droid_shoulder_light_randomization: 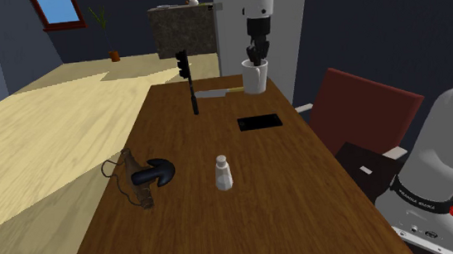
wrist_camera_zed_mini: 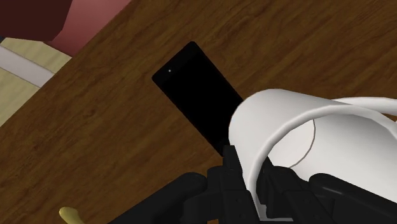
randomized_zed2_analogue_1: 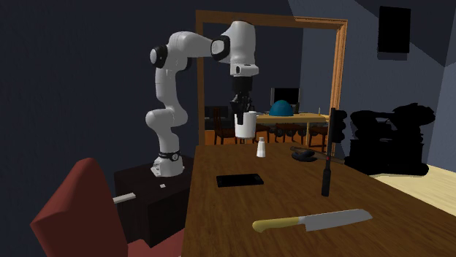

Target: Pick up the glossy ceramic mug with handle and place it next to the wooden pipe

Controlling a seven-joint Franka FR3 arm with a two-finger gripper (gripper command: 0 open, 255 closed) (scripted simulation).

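1. Table (droid_shoulder_light_randomization: 225,230): a long, dark wooden top. It carries every loose item listed below.

2. Red chair (droid_shoulder_light_randomization: 356,103): it stands along the table edge on the shoulder view's right, beside the stand.

3. Mug (droid_shoulder_light_randomization: 255,78): this is the only container.
   - The gripper (droid_shoulder_light_randomization: 258,57) is clamped on its rim, with one finger inside the cup and one outside.
   - In the wrist view the interior shows a bare white wall and base around that finger.
   - The body is plain glossy white and cylindrical. The pale arc at its side in the wrist view is probably the handle.
   - The mug hangs over the middle part of the table. It appears lifted clear of the wood, though you cannot confirm the gap.

4. Knife (droid_shoulder_light_randomization: 218,92): it lies flat at the far end of the table and has a yellow handle.

5. Black upright tool (droid_shoulder_light_randomization: 188,83): it stands near the knife.

6. Black phone (droid_shoulder_light_randomization: 259,122): it lies flat near the chair-side edge, below the mug.

7. Pipe (droid_shoulder_light_randomization: 147,178): it lies close to the table edge on the shoulder view's left, well apart from the mug.

8. Shaker (droid_shoulder_light_randomization: 223,173): it stands upright near the pipe, on the side towards the chair.

Bare wood runs between the phone and the pipe, and from the shaker to the near end of the table.
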